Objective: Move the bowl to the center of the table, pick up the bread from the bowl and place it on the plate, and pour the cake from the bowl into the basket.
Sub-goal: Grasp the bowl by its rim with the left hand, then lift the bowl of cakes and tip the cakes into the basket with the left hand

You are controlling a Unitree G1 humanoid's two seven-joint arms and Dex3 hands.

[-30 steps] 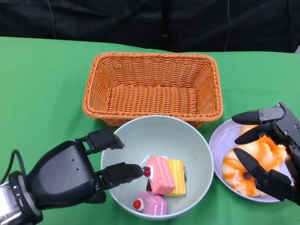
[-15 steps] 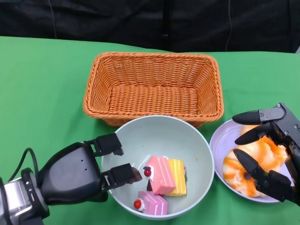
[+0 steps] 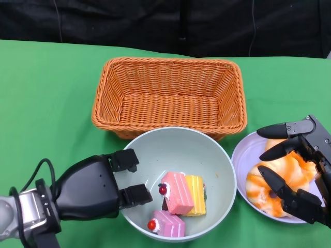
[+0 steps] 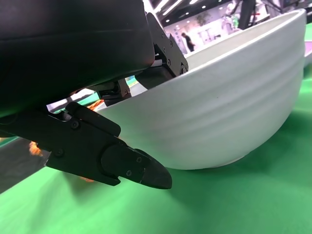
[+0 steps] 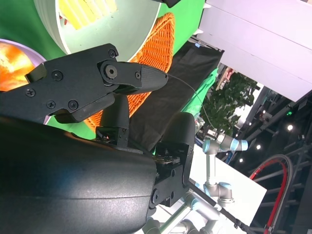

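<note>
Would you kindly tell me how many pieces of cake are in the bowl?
3: a pink piece and a yellow piece side by side mid-bowl, and a smaller pink piece at the near rim. More may hide beneath.

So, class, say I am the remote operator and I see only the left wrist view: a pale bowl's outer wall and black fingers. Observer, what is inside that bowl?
Observer: In the head view, the pale green bowl holds pink and yellow cake slices.
Operator: And the bread?
Observer: The orange swirled bread lies on the lilac plate, under the spread fingers of the right hand.
Operator: Where would I pour?
Observer: The orange wicker basket stands just behind the bowl, with nothing in it.
</note>
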